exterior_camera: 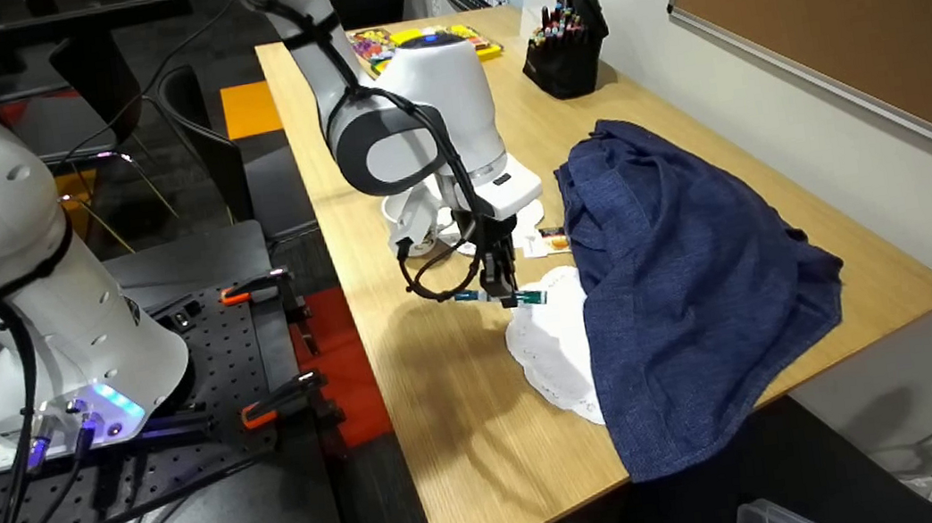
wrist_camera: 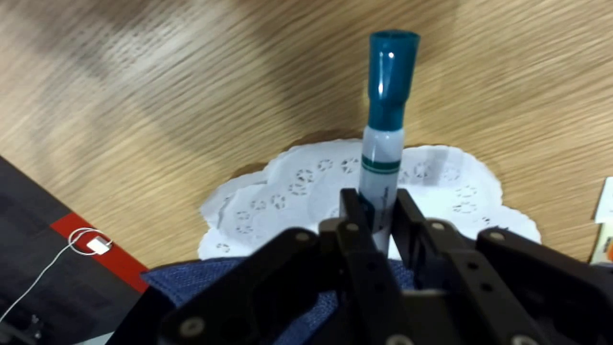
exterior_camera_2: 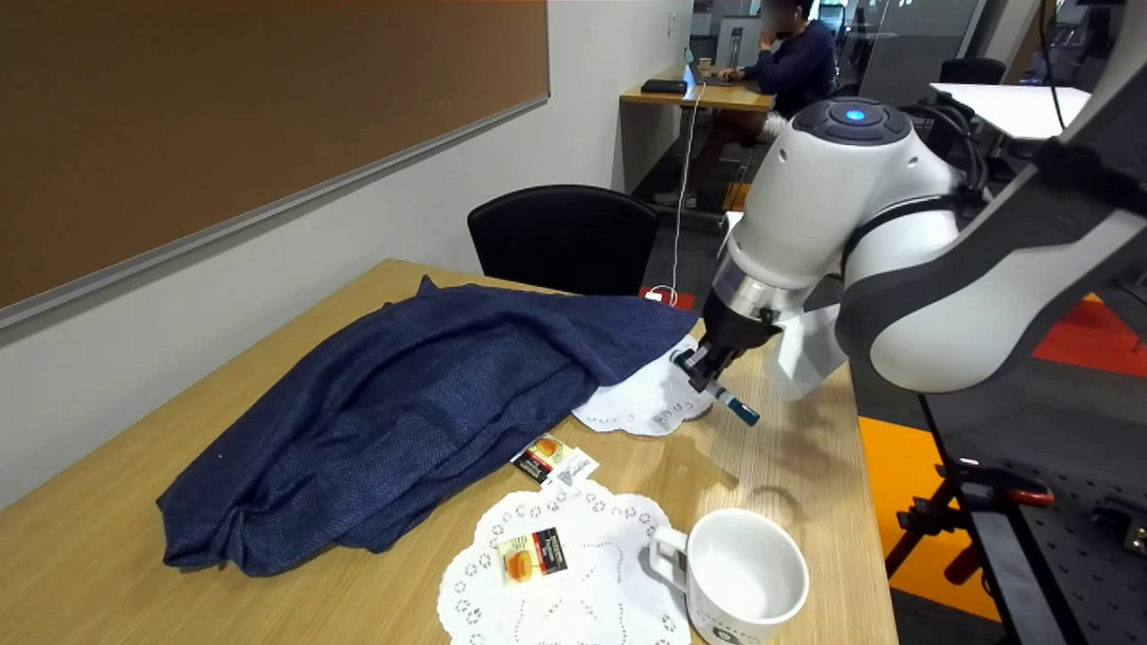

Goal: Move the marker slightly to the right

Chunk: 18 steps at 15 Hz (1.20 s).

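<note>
While gripping the marker [wrist_camera: 383, 143], holding nothing else in the hand [wrist_camera: 376, 203] and parting the fingers [wrist_camera: 408, 211] only by the barrel's thickness. Running almost straight up the wrist view, pointing the teal cap [wrist_camera: 392, 72] towards the top and crossing the lace doily [wrist_camera: 273, 235]. Slanting down through the hand in an exterior view, sending the teal cap [exterior_camera_2: 742, 412] towards lower right. Likely needing a broadside shift, across that long axis, if following the wrist frame's right. Apparently hanging clear of the bench [exterior_camera: 479, 494], though not showing any gap plainly. Hiding mid-barrel behind the hand in both exterior views, losing the far end between the fingers in the wrist view, covering part of the doily with blue cloth [exterior_camera: 689, 313].
</note>
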Motion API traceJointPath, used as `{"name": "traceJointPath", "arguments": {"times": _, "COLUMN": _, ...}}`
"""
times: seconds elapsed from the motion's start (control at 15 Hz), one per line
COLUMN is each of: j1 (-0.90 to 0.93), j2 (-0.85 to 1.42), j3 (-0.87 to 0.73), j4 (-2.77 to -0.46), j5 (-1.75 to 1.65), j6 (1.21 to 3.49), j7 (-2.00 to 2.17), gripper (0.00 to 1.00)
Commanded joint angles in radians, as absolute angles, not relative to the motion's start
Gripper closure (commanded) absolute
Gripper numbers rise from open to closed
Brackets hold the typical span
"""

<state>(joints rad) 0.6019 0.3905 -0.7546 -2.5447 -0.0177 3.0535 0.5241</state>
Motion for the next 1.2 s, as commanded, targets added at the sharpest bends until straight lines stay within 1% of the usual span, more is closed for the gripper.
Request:
{"name": "traceJointPath", "arguments": {"times": 0.0, "j1": 0.614, "j2": 0.333, "j3": -0.812, "j4": -2.540, "j5": -0.015, "j6": 2.923, "j7": 0.529, "gripper": 0.95}}
{"name": "traceJointPath", "arguments": {"times": 0.27, "j1": 0.468, "j2": 0.297, "j3": -0.751, "j4": -2.492, "j5": -0.017, "j6": 2.769, "j7": 0.544, "gripper": 0.95}}
{"name": "traceJointPath", "arguments": {"times": 0.53, "j1": 0.310, "j2": 0.286, "j3": -0.663, "j4": -2.449, "j5": 0.006, "j6": 2.705, "j7": 0.610, "gripper": 0.95}}
{"name": "traceJointPath", "arguments": {"times": 0.93, "j1": 0.072, "j2": 0.321, "j3": -0.444, "j4": -2.433, "j5": 0.164, "j6": 2.797, "j7": 0.693, "gripper": 0.95}}
{"name": "traceJointPath", "arguments": {"times": 1.13, "j1": 0.010, "j2": 0.346, "j3": -0.386, "j4": -2.434, "j5": 0.229, "j6": 2.847, "j7": 0.739, "gripper": 0.95}}
